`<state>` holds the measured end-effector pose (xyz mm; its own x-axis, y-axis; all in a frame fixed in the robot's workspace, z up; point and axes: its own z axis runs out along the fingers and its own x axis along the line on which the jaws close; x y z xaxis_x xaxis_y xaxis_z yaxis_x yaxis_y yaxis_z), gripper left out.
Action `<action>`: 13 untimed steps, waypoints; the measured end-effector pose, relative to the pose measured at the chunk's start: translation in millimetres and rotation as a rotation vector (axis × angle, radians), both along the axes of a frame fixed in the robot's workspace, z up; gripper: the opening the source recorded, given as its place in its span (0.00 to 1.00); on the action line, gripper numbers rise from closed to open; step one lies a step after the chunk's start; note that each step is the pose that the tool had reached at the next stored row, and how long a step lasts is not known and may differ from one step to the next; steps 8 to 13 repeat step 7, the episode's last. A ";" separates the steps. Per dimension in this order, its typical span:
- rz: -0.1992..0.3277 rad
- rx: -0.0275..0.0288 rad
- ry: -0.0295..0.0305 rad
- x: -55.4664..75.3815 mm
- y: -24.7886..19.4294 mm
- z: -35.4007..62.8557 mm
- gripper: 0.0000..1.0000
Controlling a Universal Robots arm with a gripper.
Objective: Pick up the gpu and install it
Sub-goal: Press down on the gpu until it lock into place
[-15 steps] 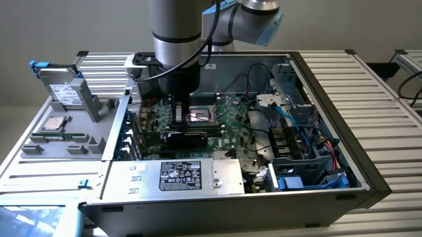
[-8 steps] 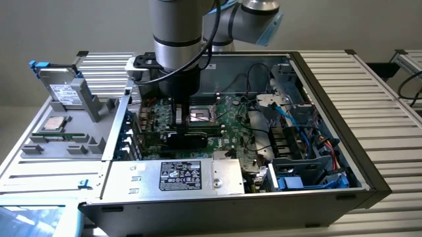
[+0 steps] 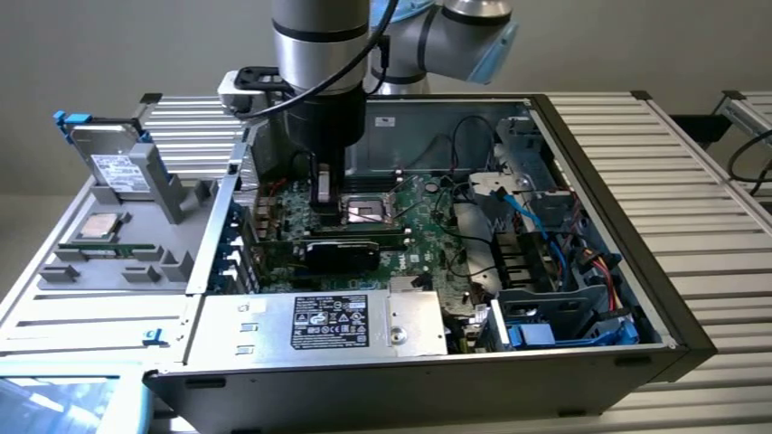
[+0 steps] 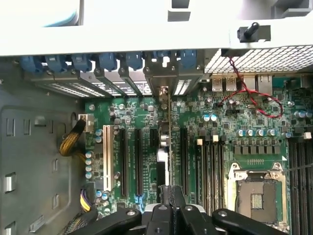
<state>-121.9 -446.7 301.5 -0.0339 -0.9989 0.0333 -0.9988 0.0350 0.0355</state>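
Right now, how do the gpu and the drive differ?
The gpu stands on edge inside the case, under the claw; the drive leans in a grey rack outside. The gpu has a black cooler; the drive is grey metal, white label. Both flat rectangles.

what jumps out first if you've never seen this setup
The open computer case with its green motherboard dominates the middle. The arm's gripper reaches down into it, with the gpu standing edge-on in a slot just below. On the exterior view's left, a grey drive stands in a holder.
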 end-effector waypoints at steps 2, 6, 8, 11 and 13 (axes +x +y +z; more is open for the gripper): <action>0.001 0.0002 -0.0001 -0.3 0.2 0.6 0.12; 0.001 0.0000 -0.0001 -0.4 0.2 0.7 0.12; 0.001 0.0000 -0.0001 -0.3 0.2 0.7 0.12; 0.001 0.0000 -0.0001 -0.3 0.2 0.7 0.12; 0.001 0.0000 -0.0001 -0.3 0.2 0.7 0.12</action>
